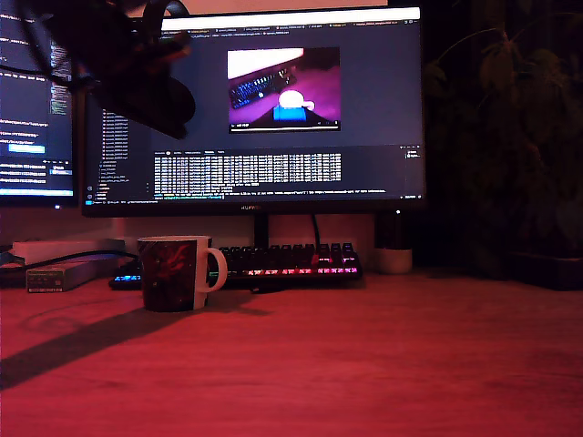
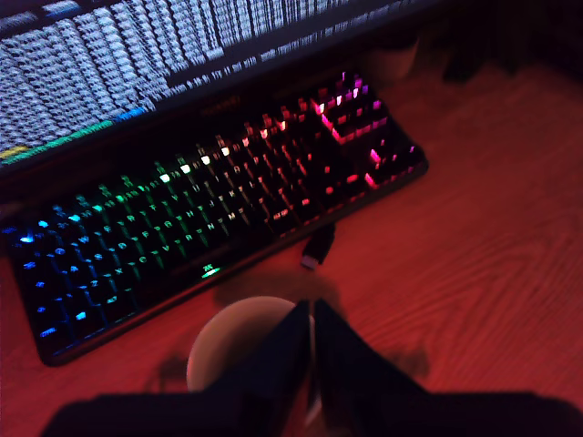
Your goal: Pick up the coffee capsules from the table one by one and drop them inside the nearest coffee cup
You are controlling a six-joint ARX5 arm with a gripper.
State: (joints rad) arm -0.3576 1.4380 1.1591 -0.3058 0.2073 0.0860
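Fingers (image 2: 351, 369) show in the wrist view as 2 dark wedges pressed together, with only a thin pale seam between them. Nothing is caught in that seam. They hang right over the coffee cup (image 2: 223, 341), and its pale rim curves out from under them, partly covered.

In the exterior view the cup stands upright on the red-tinted worktop (image 1: 392, 364), at about 8 o'clock from the frame's centre, its white handle turned to 3 o'clock. The arm (image 1: 137, 73) is a dark mass at 11 o'clock, high above the cup and well apart from it, and it covers a corner of the big monitor (image 1: 273, 109). A long shadow (image 1: 82, 346) runs from the cup's foot toward 8 o'clock.

A backlit keyboard (image 1: 287, 262) lies just behind the cup, at 2 o'clock from it, under the big monitor. A short dark cable end (image 2: 319, 250) pokes out at the keyboard's front edge, near the cup. A small pale pot (image 1: 394, 259) sits just beyond the keyboard's 3 o'clock end. Past it a plant (image 1: 519, 118) is nearly lost in the dark. At 9 o'clock from the cup is a stack of flat boxes (image 1: 64, 266), with a 2nd monitor (image 1: 32, 100) above it.
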